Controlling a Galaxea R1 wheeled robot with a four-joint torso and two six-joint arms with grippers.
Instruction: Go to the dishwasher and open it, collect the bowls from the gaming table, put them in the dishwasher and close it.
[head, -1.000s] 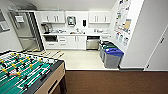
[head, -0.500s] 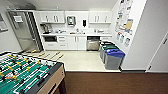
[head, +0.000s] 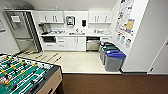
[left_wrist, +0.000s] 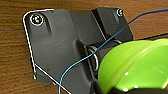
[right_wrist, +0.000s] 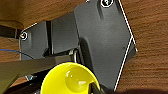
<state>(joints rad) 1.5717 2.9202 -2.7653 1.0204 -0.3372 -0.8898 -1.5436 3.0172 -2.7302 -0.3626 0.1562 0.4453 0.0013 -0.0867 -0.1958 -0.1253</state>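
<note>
Office break room with kitchenette. At upper centre of the head view: white cabinets (head: 75, 18), a counter with sink (head: 76, 33), a stainless dishwasher (head: 93, 44) and a tall steel refrigerator (head: 21, 31) at upper left. Lidded recycling bins (head: 112, 59) stand right of centre below wall posters (head: 126, 22); a table-football table (head: 22, 75) occupies the lower left on brown wood-look floor (head: 112, 83).

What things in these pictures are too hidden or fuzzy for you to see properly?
- Green bowl, left wrist view: cut off by the picture's edge; what grips it is hidden.
- Yellow bowl, right wrist view: its lower part runs off the edge.
- Dishwasher, head view: far off and blurred, so I can't tell how far it is open.
- Football table, head view: cut off at the corner.
- Wall posters: print too small to read.
</note>
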